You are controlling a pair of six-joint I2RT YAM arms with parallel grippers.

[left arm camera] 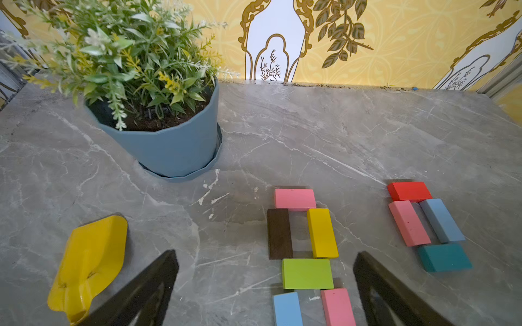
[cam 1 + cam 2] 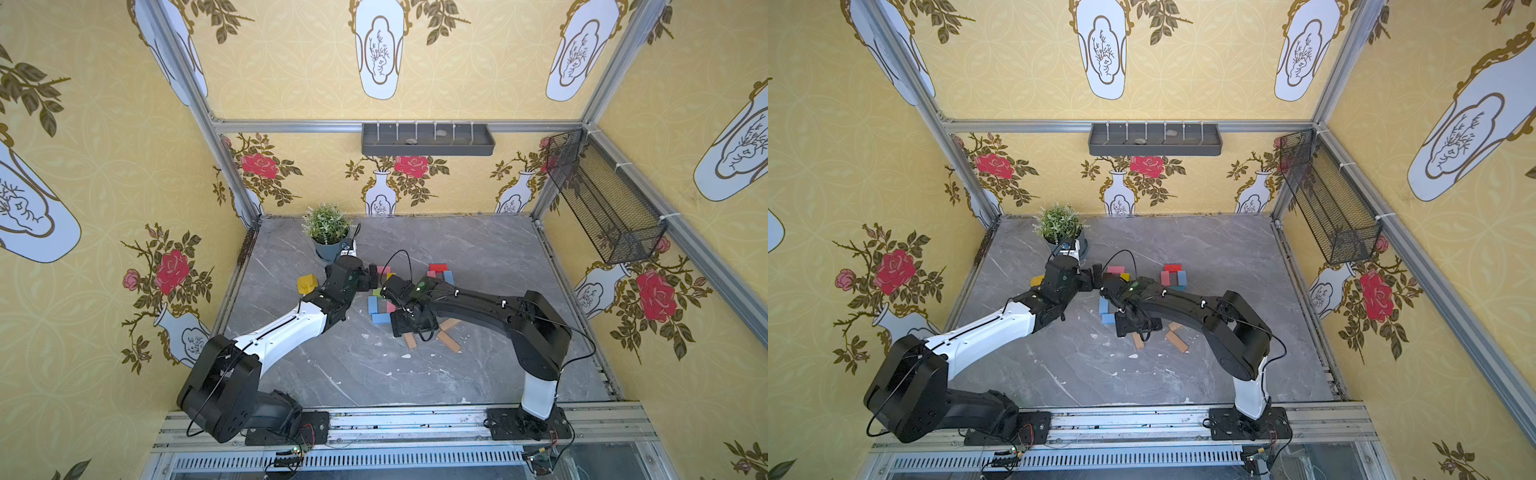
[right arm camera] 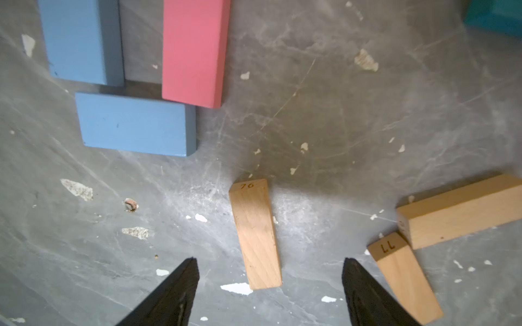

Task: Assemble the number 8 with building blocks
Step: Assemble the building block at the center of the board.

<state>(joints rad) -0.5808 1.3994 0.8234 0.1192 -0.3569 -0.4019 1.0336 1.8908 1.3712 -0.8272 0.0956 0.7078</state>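
Flat blocks lie in a figure on the table: pink (image 1: 294, 199), dark brown (image 1: 279, 233), yellow (image 1: 322, 232), green (image 1: 307, 273), then blue (image 3: 80, 39) and pink (image 3: 195, 50) closed by another blue (image 3: 135, 124). A separate cluster of red (image 1: 408, 191), pink, grey-blue and teal blocks (image 1: 444, 257) sits to its right. Three tan blocks lie loose nearer the front (image 2: 449, 340). My right gripper (image 3: 271, 259) hangs open over one tan block (image 3: 255, 234), whose near end lies between the fingers untouched. My left gripper (image 1: 265, 255) is open and empty above the figure.
A potted plant (image 2: 327, 230) stands at the back left of the table. A yellow scoop toy (image 1: 90, 262) lies left of my left gripper. A grey shelf (image 2: 428, 139) and a mesh basket (image 2: 602, 199) hang on the walls. The arms nearly meet over the blocks.
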